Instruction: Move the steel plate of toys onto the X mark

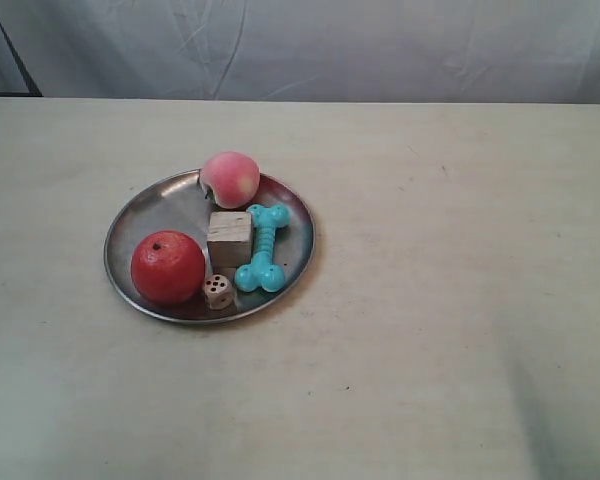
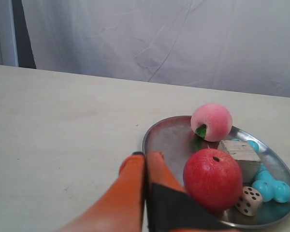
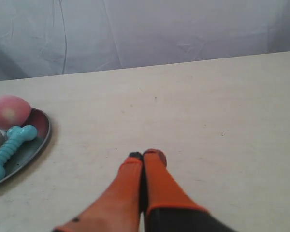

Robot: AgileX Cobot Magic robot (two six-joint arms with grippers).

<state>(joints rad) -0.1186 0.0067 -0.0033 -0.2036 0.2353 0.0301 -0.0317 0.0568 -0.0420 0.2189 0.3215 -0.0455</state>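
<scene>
The steel plate [image 1: 165, 205] lies left of the table's middle. On it are a red apple [image 1: 167, 267], a pink peach [image 1: 230, 178], a turquoise bone [image 1: 263, 250], a wooden cube [image 1: 229, 240] and a small die [image 1: 218, 291]. My left gripper [image 2: 146, 154] is shut and holds nothing, its tips high above the table and well short of the plate. My right gripper [image 3: 146, 154] is shut and holds nothing, over bare table well away from the plate [image 3: 41, 130]. I cannot make out the X mark. Neither gripper shows in the exterior view.
The pale table [image 1: 460, 300] stretches wide on the side of the plate away from the apple. A wrinkled white cloth backdrop [image 1: 330, 45] hangs behind the table's far edge.
</scene>
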